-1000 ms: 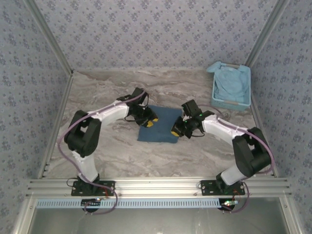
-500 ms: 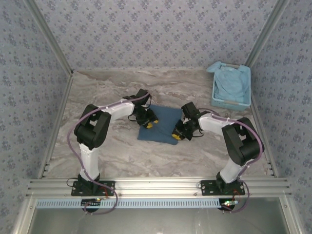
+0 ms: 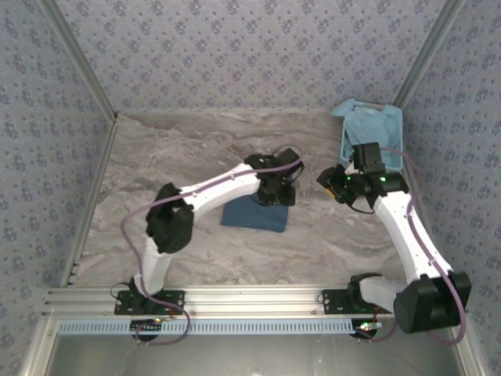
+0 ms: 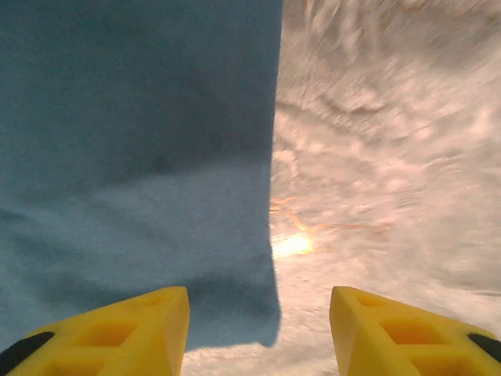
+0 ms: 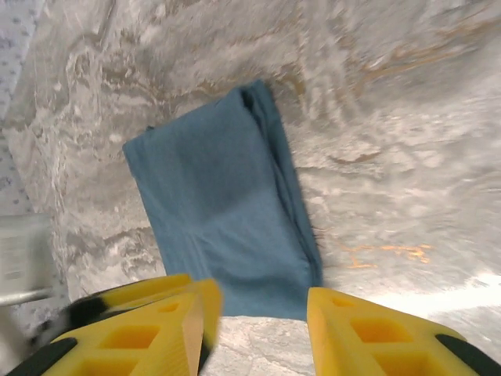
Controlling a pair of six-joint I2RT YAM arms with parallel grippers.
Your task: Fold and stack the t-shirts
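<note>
Near the middle of the marble-patterned table [image 3: 196, 149], the dark teal t-shirt [image 3: 254, 215] lies folded into a flat rectangle. The left arm [image 3: 219, 184] reaches across from its base, and its wrist hangs over the shirt's far right part. In the left wrist view we see the left gripper [image 4: 258, 333] spread wide, with nothing between its yellow fingers [image 4: 117, 329]. One finger sits over the corner of the cloth and the other over bare table, and the shirt's straight edge runs between them. Neither finger touches the cloth, as the gripper is well above it. The right gripper [image 5: 258, 329] hangs to the right of the shirt, between it and the pale-blue basket [image 3: 398, 137]. Its jaws are likewise parted and empty. Its camera looks down on the whole folded shirt, which has a thicker ridge along one long side. The basket stands at the table's far right corner, and in it lies the paler sky-blue t-shirt [image 3: 374, 129], rumpled rather than folded.
</note>
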